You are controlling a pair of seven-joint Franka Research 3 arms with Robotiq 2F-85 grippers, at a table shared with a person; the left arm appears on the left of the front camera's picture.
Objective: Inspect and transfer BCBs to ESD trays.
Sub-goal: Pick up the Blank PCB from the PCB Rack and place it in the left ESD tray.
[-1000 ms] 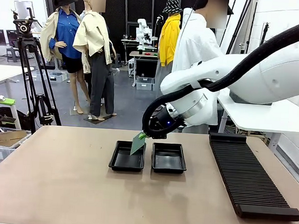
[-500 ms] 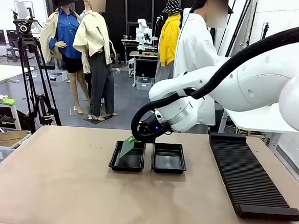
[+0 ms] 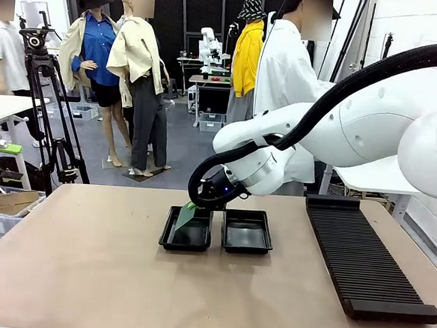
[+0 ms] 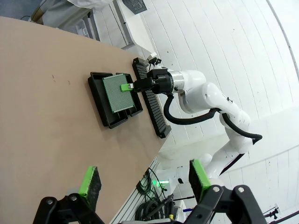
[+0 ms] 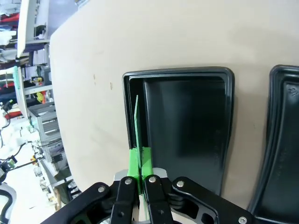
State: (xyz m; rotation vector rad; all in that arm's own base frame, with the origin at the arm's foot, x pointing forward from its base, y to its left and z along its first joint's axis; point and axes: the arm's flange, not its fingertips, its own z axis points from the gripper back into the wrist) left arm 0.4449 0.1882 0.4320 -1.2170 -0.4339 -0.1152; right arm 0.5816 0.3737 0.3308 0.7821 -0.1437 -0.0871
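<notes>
A green BCB (image 3: 185, 216) hangs tilted in my right gripper (image 3: 198, 202), which is shut on its upper edge. Its lower edge dips into the left ESD tray (image 3: 192, 239), close to that tray's left wall. The right ESD tray (image 3: 247, 232) beside it holds nothing. The right wrist view looks along the BCB (image 5: 137, 123) edge-on, between the shut fingers (image 5: 133, 161) and over the black tray floor (image 5: 187, 126). From high above the table, the left gripper (image 4: 144, 177) is open, its green pads (image 4: 88, 181) wide apart, and looks down on the BCB (image 4: 117, 92) and the trays (image 4: 98, 95).
A long black ribbed rack (image 3: 362, 257) lies along the table's right side. A person in a white coat (image 3: 285, 63) stands behind the far edge. A tripod (image 3: 46, 107) stands off the table at the left. Bare tabletop (image 3: 120, 285) spreads in front of the trays.
My right gripper has carried the BCB leftward and down, from above the right part of the left tray to its left side. The left gripper stays open.
</notes>
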